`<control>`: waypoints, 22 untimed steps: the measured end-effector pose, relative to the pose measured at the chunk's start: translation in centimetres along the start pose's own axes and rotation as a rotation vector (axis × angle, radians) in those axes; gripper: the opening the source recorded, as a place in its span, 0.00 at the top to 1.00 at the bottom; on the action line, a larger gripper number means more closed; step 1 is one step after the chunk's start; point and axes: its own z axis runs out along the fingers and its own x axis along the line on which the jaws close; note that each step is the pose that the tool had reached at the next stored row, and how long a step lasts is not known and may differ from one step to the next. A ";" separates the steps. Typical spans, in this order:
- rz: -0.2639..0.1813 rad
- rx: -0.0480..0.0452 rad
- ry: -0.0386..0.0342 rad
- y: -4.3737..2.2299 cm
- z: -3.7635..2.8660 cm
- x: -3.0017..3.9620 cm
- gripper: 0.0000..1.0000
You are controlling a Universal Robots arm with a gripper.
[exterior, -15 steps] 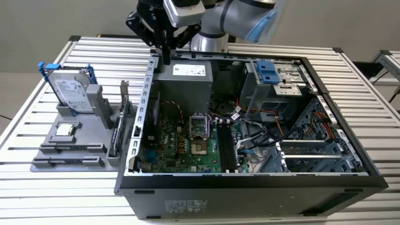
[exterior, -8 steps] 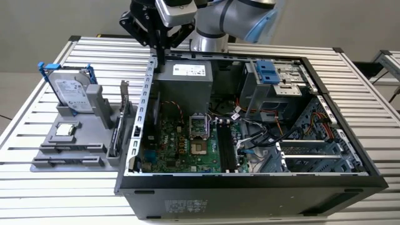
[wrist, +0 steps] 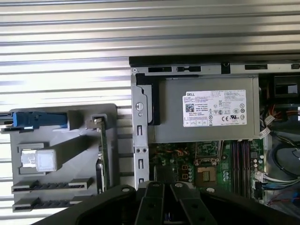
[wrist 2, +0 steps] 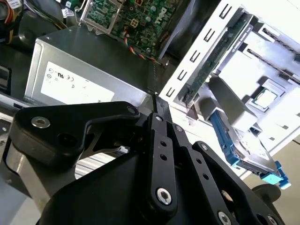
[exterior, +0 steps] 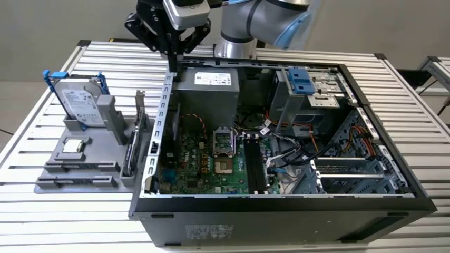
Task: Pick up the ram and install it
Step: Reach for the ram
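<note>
Gripper (exterior: pixel 174 60) above the far corner of the open computer case (exterior: pixel 281 216), beside the power supply (exterior: pixel 207 95) — fingers (wrist 2: pixel 161 110) drawn together with nothing between them. The ram (exterior: pixel 86 167) is, as far as can be told, the dark narrow strip on edge in a front slot of the grey fixture (exterior: pixel 105 154) on the slatted worktop (exterior: pixel 42 221) — well apart from the gripper. A hard drive (exterior: pixel 79 105) and a bracketed card (exterior: pixel 137 138) stand on the same fixture.

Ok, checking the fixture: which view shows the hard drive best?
Exterior view: the hard drive stands with its labelled face showing. The second wrist view catches it at a slant; the first wrist view sees its blue frame edge-on.
</note>
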 end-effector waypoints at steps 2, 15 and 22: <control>-0.003 -0.0001 0.0001 -0.01 0.00 0.30 1.00; -0.024 -0.0004 0.0011 0.04 -0.03 2.14 1.00; -0.035 -0.0006 0.0016 0.09 -0.05 3.24 1.00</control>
